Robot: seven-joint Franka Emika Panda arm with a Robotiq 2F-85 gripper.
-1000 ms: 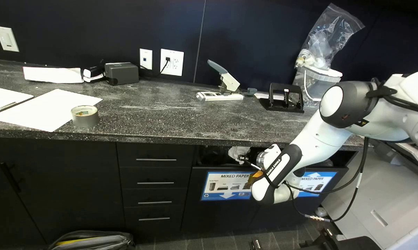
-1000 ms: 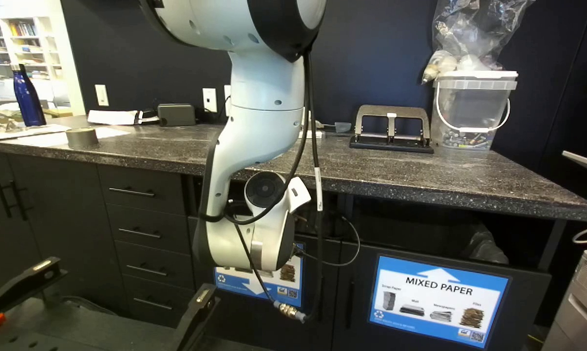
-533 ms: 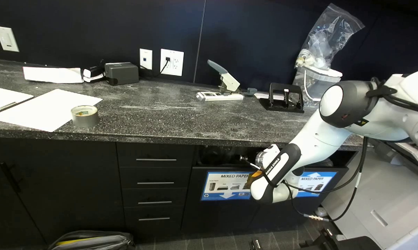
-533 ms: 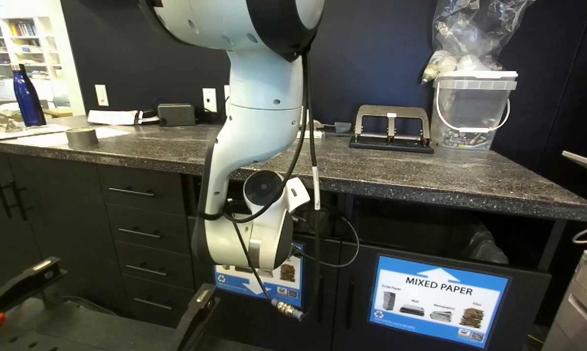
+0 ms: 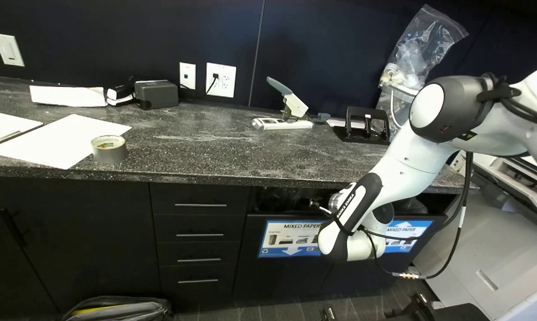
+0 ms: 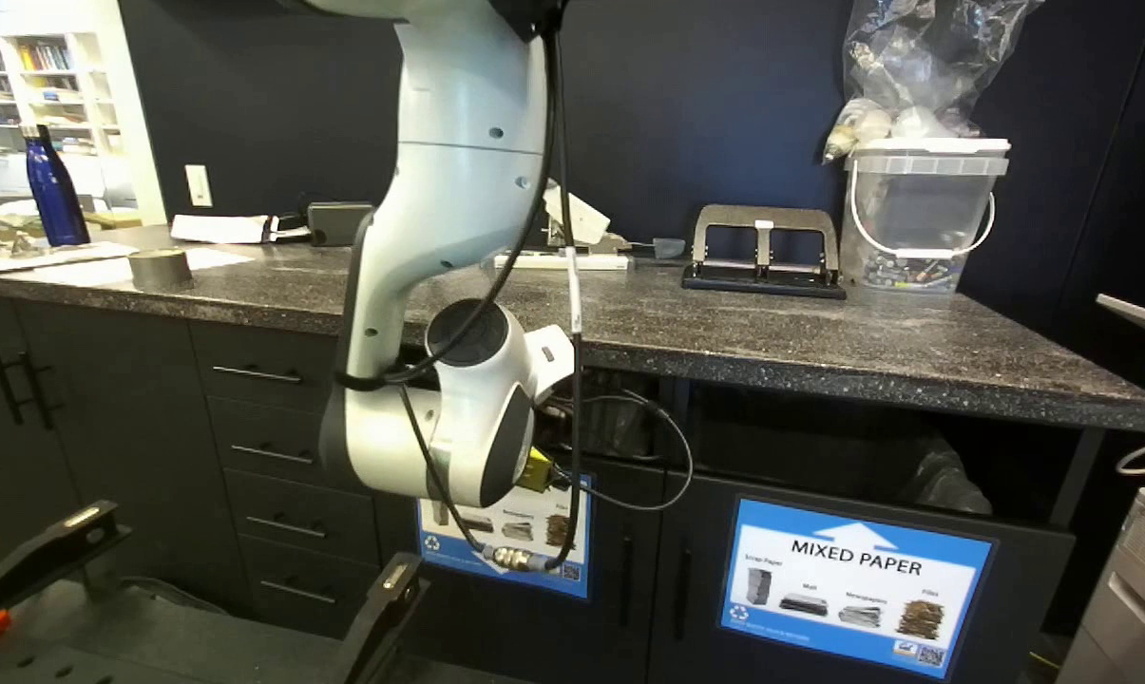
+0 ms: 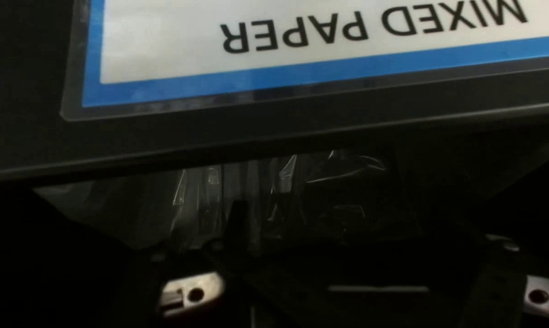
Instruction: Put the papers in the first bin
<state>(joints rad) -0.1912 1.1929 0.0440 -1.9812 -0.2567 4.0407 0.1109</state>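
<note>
- The gripper (image 7: pixel 369 269) is at the mouth of the first bin (image 5: pixel 275 215), which I judge to be the slot above the MIXED PAPER sign (image 5: pixel 290 240) with the down arrow; its fingers are spread wide, with nothing visible between them.
- I cannot see any paper wad for certain. If one is in the bin, the dark hides it, so a wad stuck high in it could be missed.
- Well apart from the bin, some pale crumpled shapes (image 6: pixel 23 244) are too small to name; if they are paper, they may be forgotten.
- Inside the bin hangs a clear plastic liner (image 7: pixel 283 196); the spread fingers could hook it and drag it out.
- The speckled countertop (image 5: pixel 215 156) is just above the bin. If the arm (image 5: pixel 406 167) rises before it backs away, the gripper may knock there.
- Near the bin hangs a thin cable loop (image 6: pixel 691 461); it could snag on the rim when the gripper withdraws.
</note>
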